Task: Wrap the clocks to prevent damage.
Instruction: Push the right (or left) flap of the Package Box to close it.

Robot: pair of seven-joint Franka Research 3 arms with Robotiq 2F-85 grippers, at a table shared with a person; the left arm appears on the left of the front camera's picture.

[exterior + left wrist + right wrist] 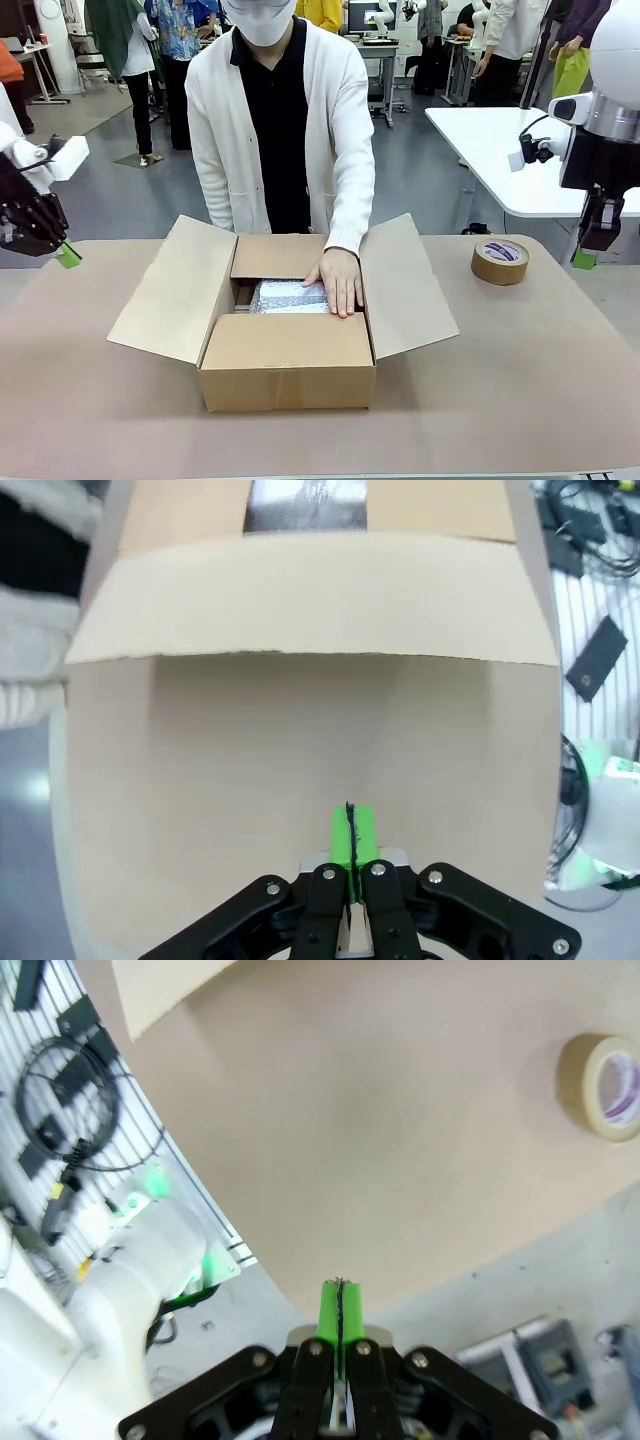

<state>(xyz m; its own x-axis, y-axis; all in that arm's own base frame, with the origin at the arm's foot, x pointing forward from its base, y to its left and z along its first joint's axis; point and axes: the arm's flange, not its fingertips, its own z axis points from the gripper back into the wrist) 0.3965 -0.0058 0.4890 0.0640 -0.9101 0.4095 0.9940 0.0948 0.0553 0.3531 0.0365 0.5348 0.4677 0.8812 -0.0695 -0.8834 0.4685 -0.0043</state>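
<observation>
Broad tan worktop (520,380), mostly bare. At its middle, an open cardboard box (288,372), side flaps spread wide, near and far flaps partly folded in. Inside, between those two flaps, the clocks (282,296) as one shiny bubble-wrapped bundle, pressed down by the person's hand (342,283). Well apart to the box's right, a brown tape roll (500,261) lying flat. Over the worktop's left edge, the left hand (68,256), pinched fully together, holding nothing. Past the tape at the right edge, the right hand (584,260), likewise closed tight and empty. Seemingly wrapping done, bundle now seated in the box. Probably next: flaps down and taped, calling for the person's hand clear first and a spread grip before any reach for flap or tape.
</observation>
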